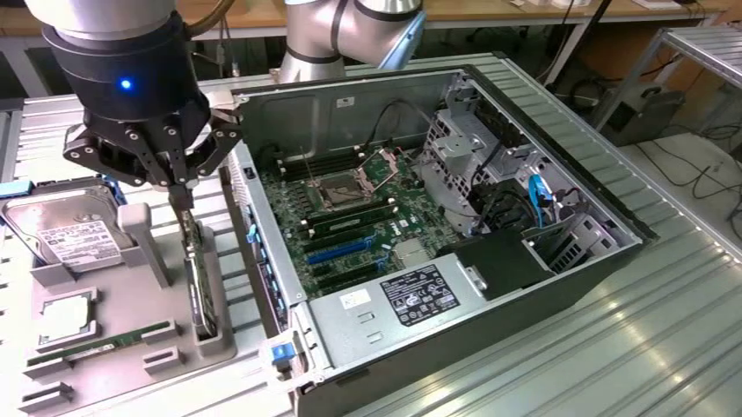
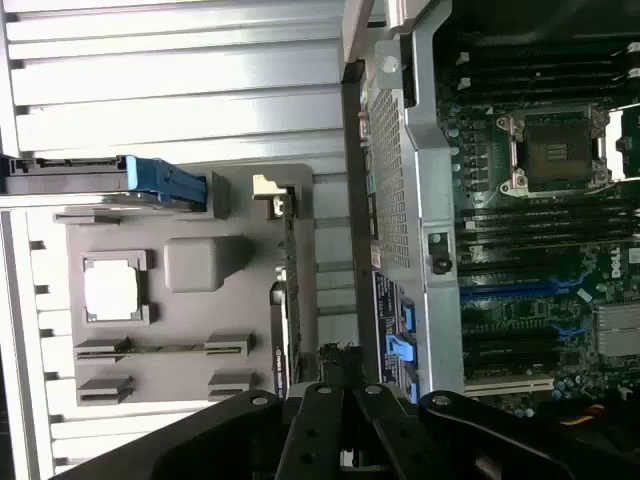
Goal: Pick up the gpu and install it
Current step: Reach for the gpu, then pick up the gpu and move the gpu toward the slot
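Arm stands vertical over the grey holder tray's (image 1: 156,300) case-side edge. The black gripper (image 1: 183,189) is clenched, empty, above the dark, flat, silver-bracketed gpu card (image 1: 201,278). Exterior view reveals the boxy silver hard drive's (image 1: 69,234) white label; wrist view presents its edge.

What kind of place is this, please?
Probably a robotics lab bench for computer assembly: an open computer case with its motherboard, a grey parts tray holding a hard drive, and a robot arm.
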